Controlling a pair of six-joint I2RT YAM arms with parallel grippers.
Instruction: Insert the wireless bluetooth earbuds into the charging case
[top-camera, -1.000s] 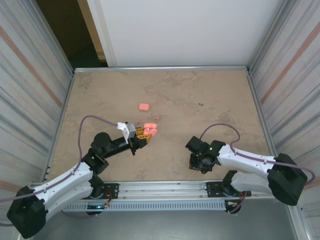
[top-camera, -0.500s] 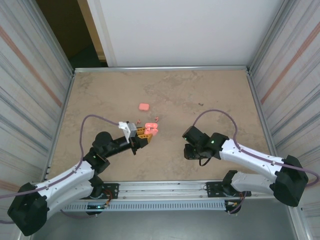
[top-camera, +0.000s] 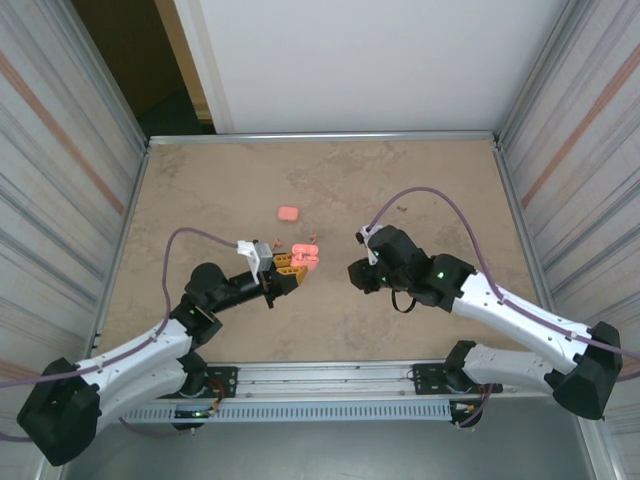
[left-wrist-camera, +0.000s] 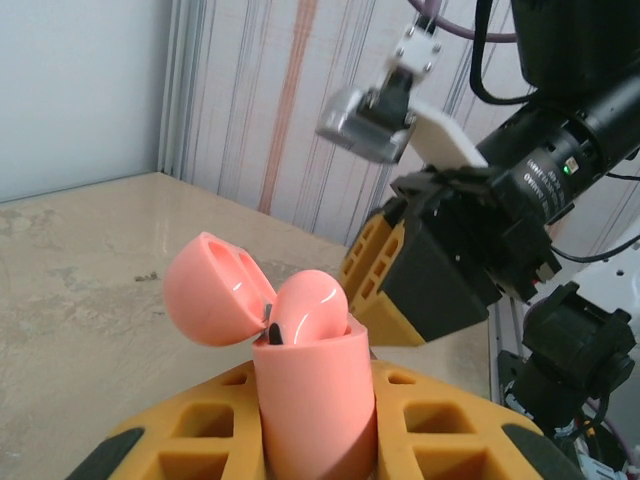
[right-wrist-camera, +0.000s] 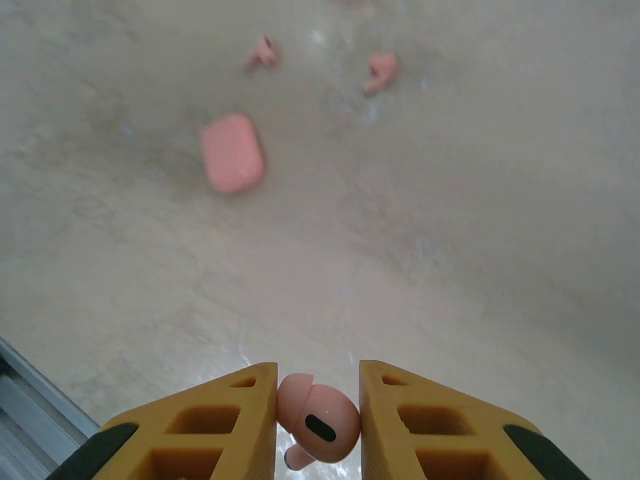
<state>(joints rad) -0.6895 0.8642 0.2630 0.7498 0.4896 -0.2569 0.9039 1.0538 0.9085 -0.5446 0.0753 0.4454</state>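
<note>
The left claw (left-wrist-camera: 318, 425) is clamped narrowly on the body of an open pink charging case (left-wrist-camera: 315, 390), one yellow pad pressed against each side. The case stands upright between the pads. Its lid (left-wrist-camera: 205, 290) is hinged back toward 10 o'clock in the left wrist view, and a rounded pink earbud (left-wrist-camera: 310, 300) sits in its mouth. From above, this claw and case hang over the middle of the tabletop (top-camera: 420, 180), a little left of centre. The right claw (right-wrist-camera: 318, 392) is drawn in tight on a second earbud (right-wrist-camera: 320, 418), pinched between its two yellow fingertips with the dark oval spot facing the wrist camera and the stem pointing down. In the top view the right claw lies at 3 o'clock from the left claw, near it but apart, with its fingers turned toward the open case. Out on the tabletop, a closed pink case (top-camera: 288, 213) lies flat at 12 o'clock from the left claw, well apart from it. Two loose earbuds (right-wrist-camera: 263, 52) (right-wrist-camera: 380, 70) lie just beyond the closed case in the right wrist view, separate from each other and from that case.
</note>
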